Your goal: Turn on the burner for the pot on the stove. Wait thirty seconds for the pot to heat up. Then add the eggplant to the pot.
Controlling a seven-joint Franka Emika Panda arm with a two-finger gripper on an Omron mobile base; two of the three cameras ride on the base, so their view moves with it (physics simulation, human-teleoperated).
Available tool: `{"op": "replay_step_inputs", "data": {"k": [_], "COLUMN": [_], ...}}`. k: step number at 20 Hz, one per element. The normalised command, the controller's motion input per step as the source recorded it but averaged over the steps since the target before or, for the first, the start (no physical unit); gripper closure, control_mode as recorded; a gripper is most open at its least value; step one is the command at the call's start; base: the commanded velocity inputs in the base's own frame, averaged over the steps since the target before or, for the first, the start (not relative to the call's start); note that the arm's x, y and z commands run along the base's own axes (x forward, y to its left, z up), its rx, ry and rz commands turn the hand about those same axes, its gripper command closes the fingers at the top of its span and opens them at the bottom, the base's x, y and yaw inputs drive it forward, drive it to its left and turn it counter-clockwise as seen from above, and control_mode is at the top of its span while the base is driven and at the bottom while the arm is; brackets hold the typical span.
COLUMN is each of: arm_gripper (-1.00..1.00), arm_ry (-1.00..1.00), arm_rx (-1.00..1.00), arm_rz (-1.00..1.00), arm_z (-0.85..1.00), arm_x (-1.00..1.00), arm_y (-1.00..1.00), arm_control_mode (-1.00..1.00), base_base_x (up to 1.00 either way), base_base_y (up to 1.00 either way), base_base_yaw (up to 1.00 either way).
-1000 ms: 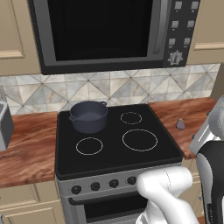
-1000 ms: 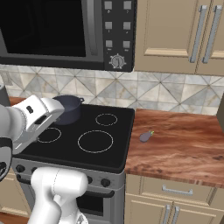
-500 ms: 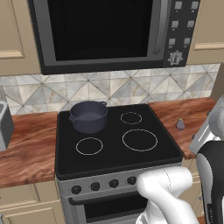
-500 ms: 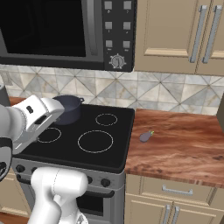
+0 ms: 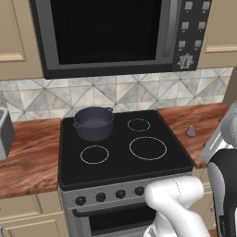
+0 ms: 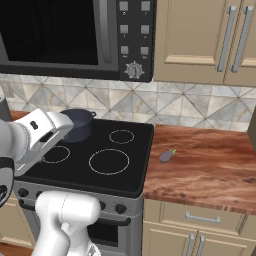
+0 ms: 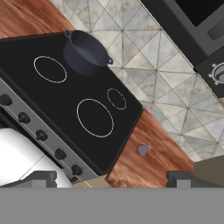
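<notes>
Black glass covers the top of the stove (image 5: 121, 152), marked with four white burner rings. The pot (image 5: 94, 122), dark blue-grey with two small side handles, sits on the back-left ring, close to the tiled wall. The eggplant (image 6: 166, 156), a tiny grey-purple teardrop, lies on the wooden counter (image 6: 210, 167) just to the right of the stove, well apart from the pot.

Nothing has shifted over the last second: the pot, the eggplant and the arm sit exactly where they were in both base views. That stillness suggests the task has not begun in earnest; no knob looks touched, so lighting the burner under the pot appears to be the step still ahead.

The gripper (image 7: 109, 179) hangs high above the stove's front right corner, looking down. Its two dark fingertips (image 7: 37, 178) stand far apart at the bottom of the hand view, jaws spread wide with nothing between them.

The views complement each other. The hand view lays out pot, three rings, the eggplant and the knob row (image 7: 41, 135) in one slanted picture. The left base view shows the knobs head-on along the grey front, partly hidden by the white arm, and a grey appliance (image 5: 5, 134) at the far left. The right base view adds the microwave (image 6: 75, 37) dial and the cupboards (image 6: 205, 40) above the counter.
</notes>
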Motion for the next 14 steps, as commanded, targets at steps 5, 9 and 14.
{"op": "replay_step_inputs", "data": {"k": [5,9,14], "arm_gripper": [-1.0,-1.0,-1.0], "arm_ry": [0.0,0.0,0.0], "arm_rx": [0.0,0.0,0.0], "arm_rz": [0.0,0.0,0.0], "arm_z": [0.0,0.0,0.0], "arm_x": [0.0,0.0,0.0], "arm_y": [0.0,0.0,0.0], "arm_control_mode": [-1.0,-1.0,-1.0], "base_base_x": [0.0,0.0,0.0], "base_base_y": [0.0,0.0,0.0], "base_base_yaw": [0.0,0.0,0.0]}}
